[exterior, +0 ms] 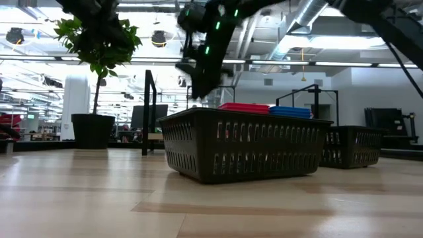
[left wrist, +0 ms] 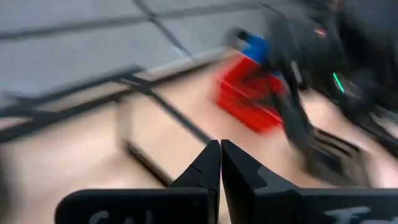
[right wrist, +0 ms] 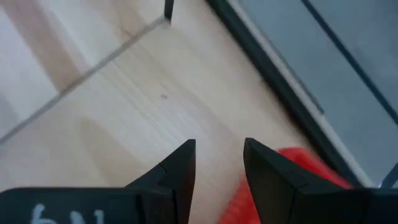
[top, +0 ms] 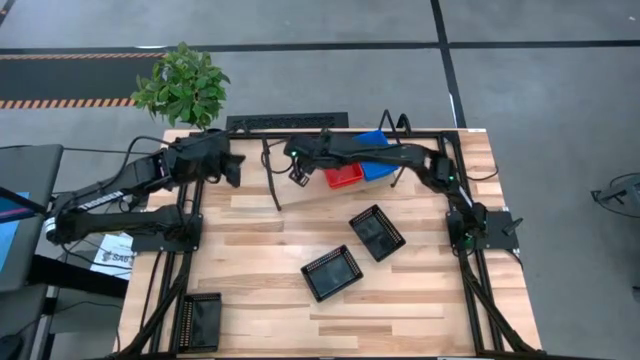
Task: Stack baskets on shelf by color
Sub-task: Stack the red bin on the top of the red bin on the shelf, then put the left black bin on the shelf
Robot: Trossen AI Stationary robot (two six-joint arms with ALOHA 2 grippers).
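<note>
**Red and blue stacks up, black baskets waiting**

While the shelf [top: 300, 165] stands along the far edge of the table [top: 260, 250], we find only its right part filled: a red basket stack [top: 343, 177] sits just beside a blue basket stack [top: 375, 157], touching or nearly so. How many baskets each stack holds we cannot tell from above. We judge the bare left stretch of the board is being kept for black.

Three black baskets lie loose on the tabletop. One black basket [top: 377, 232] sits tilted right of centre, a second black basket [top: 331, 272] lies near it toward the front, and a third black basket [top: 198, 321] rests well apart at the front left corner, likely left for the arm on that side.

Our right gripper [top: 298, 170] hangs over the shelf board just left of the red stack, fingers [right wrist: 177, 171] parted a little and holding nothing; we read this as a release beside red. Our left gripper [top: 232, 170] hovers just left of the shelf, its fingers [left wrist: 208, 168] pressed together and empty.

For us the next job looks like fetching a black basket; its mesh sides should offer a firm rim to pinch.
</note>
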